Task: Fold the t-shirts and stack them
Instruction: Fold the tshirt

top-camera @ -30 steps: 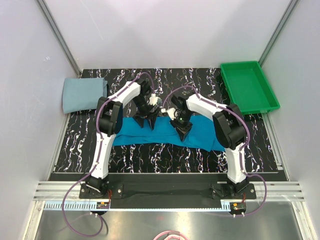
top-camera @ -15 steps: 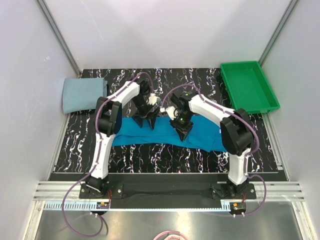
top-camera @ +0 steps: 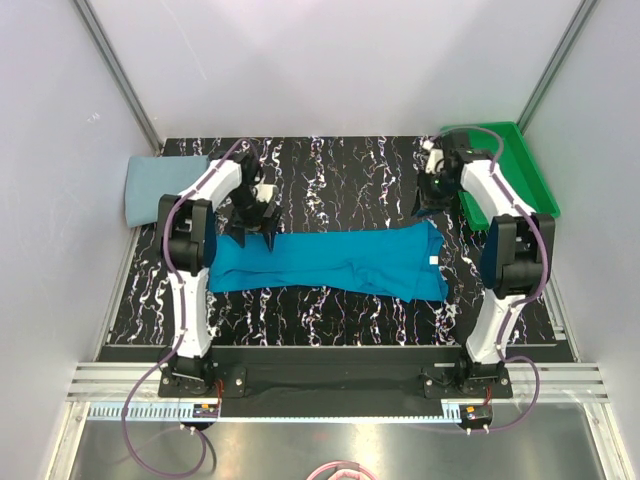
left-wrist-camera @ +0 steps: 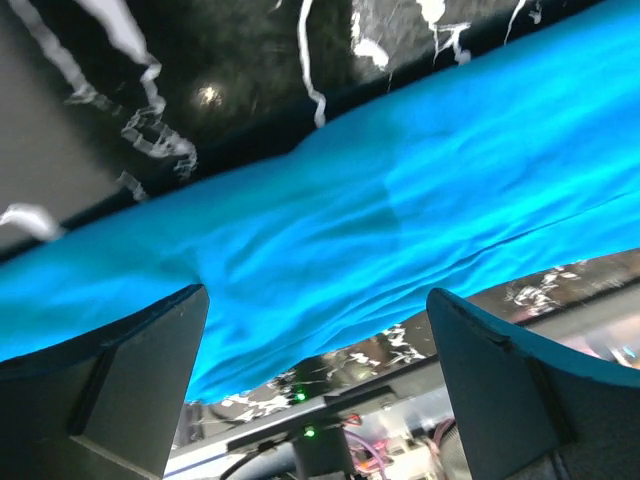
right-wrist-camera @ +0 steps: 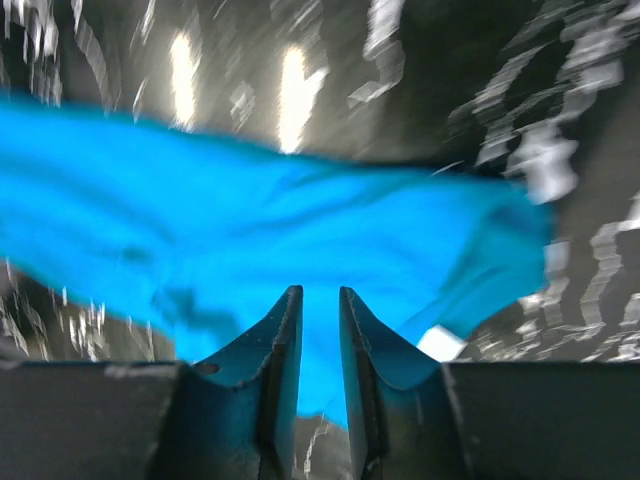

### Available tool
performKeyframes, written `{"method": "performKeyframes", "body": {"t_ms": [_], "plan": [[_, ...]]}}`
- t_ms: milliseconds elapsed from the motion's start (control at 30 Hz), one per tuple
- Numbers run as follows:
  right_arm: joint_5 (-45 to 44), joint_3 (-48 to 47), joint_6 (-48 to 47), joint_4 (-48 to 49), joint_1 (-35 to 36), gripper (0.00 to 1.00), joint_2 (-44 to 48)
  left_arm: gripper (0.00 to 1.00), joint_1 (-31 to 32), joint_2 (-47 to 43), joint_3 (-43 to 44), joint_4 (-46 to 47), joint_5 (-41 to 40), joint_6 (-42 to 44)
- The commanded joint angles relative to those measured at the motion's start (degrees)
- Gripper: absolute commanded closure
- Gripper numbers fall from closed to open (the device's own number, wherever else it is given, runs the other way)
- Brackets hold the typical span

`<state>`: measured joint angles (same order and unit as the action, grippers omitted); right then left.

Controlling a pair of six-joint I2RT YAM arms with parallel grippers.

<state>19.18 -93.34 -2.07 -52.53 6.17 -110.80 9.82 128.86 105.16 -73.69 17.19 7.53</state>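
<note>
The bright teal-blue t-shirt (top-camera: 340, 260) lies as a long folded strip across the middle of the black marbled table. My left gripper (top-camera: 258, 225) hovers over its upper left edge, jaws wide open with nothing between them. The left wrist view shows teal cloth (left-wrist-camera: 400, 200) and the table's edge between the spread fingers of the left gripper (left-wrist-camera: 318, 295). My right gripper (top-camera: 428, 200) is above the shirt's right end, beside the tray. In the right wrist view the right gripper (right-wrist-camera: 320, 292) shows a narrow empty gap, with the teal shirt (right-wrist-camera: 250, 230) beyond. The pale grey-blue t-shirt (top-camera: 160, 190) lies folded at the far left.
A green plastic tray (top-camera: 525, 170) stands at the back right corner, close to the right arm's wrist. A white label (top-camera: 433, 260) shows at the teal shirt's right end. White walls close in the table on three sides.
Both grippers left the middle of the teal shirt and moved apart, the left towards its left end, the right out to the tray. The shirt now lies longer. The right jaws parted slightly.
</note>
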Motion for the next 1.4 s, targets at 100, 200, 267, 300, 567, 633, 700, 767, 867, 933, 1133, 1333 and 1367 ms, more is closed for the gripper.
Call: {"method": "performKeyframes", "body": {"t_ms": [100,200,267,300,567,633,700,767,867,933,1133,1333,1367], "plan": [[1.91,-3.95,6.1,0.96,-1.87,0.71,-6.5,0.01,1.95,-9.76,-3.3,0.84,-8.93,-2.26],[3.41,0.17,6.81,2.17,-1.96,0.7,-5.92,0.01,2.39,-11.25,-4.96,0.39,-10.24,-1.91],[4.02,1.57,7.16,1.3,-1.87,0.7,-5.83,0.01,2.65,-12.22,-7.41,0.56,-10.68,-1.47],[4.02,2.19,7.25,1.29,-1.95,0.7,-5.39,0.01,2.92,-13.1,-8.39,0.74,-10.69,-1.2],[-2.56,5.01,3.56,-1.52,-1.95,0.69,-5.38,0.01,2.48,-11.8,-11.74,1.27,-11.74,1.34],[-4.85,4.75,2.86,-2.22,-1.95,0.69,-6.96,0.01,2.48,-9.77,-11.3,1.18,-12.35,1.26],[-5.9,4.83,2.51,-1.96,-2.04,0.69,-8.11,0.01,2.48,-7.49,-10.42,1.36,-13.93,1.08],[-6.17,4.22,2.42,-2.05,-1.96,0.69,-9.42,0.01,2.48,-5.3,-8.85,1.01,-14.38,0.73],[-5.03,1.5,2.33,-3.1,-2.04,0.69,-11.79,0.01,2.48,-2.66,-6.73,0.66,-15.08,0.38],[-3.89,-0.34,2.42,-4.15,-2.04,0.69,-13.38,0.01,2.48,-1.51,-6.03,0.39,-15.26,0.38],[-3.36,-13.06,0.05,-5.73,-1.96,0.69,-21.2,0.01,2.74,0.08,-6.89,0.91,-18.93,0.38],[-4.94,-32.21,-2.85,-9.16,-1.96,0.68,-32.0,0.01,5.64,-3.96,-9.62,0.92,-21.76,0.29],[-5.03,-34.43,-3.29,-9.25,-2.04,0.68,-34.37,0.01,6.34,-4.75,-9.71,0.83,-21.85,0.55]]}}
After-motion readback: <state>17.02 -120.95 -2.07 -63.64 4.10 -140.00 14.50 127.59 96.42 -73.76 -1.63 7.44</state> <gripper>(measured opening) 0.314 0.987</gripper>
